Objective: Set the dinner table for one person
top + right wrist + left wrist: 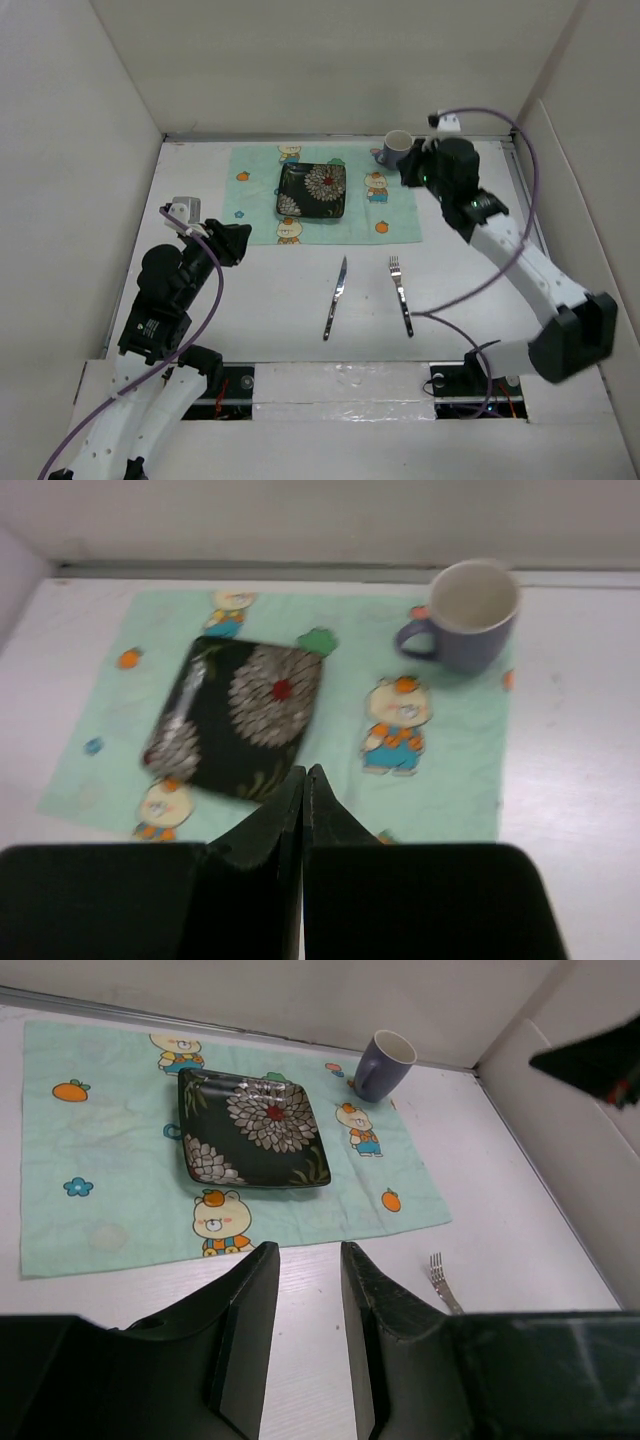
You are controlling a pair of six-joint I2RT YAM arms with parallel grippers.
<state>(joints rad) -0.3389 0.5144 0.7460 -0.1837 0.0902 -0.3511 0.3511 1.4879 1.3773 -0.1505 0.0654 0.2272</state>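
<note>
Noting the state of the setting. The table fills the middle of the top view: a plain white matte slab, far wider than anything on it.

Handling, judged: the table is rigid and fixed, so it is nothing to take hold of and serves only as a support. Its flat, hard face means thin cutlery lies flush, leaving little room under a handle. A pinch across the narrow sides of a handle, near mid-length, looks the best hold. The matte finish probably gives some friction, so pieces should slide little when nudged.

On it:
- Mint-green cartoon mat, upper centre of the frame, soft cloth, lying flat.
- Dark floral square plate on the middle of the mat.
- Purple mug upright at the mat's upper right corner, handle toward the left of the frame.
- Knife and fork on bare table below the mat, side by side but apart, handles toward the bottom edge.

Left pincer: fingers apart, nothing between them, hovering at left of the top view, just below the mat's lower left corner.
Right pincer: fingers pressed together, empty, raised beside the mug at upper right.

Room: white panel walls close the table on the left, back and right. Lighting is even.
</note>
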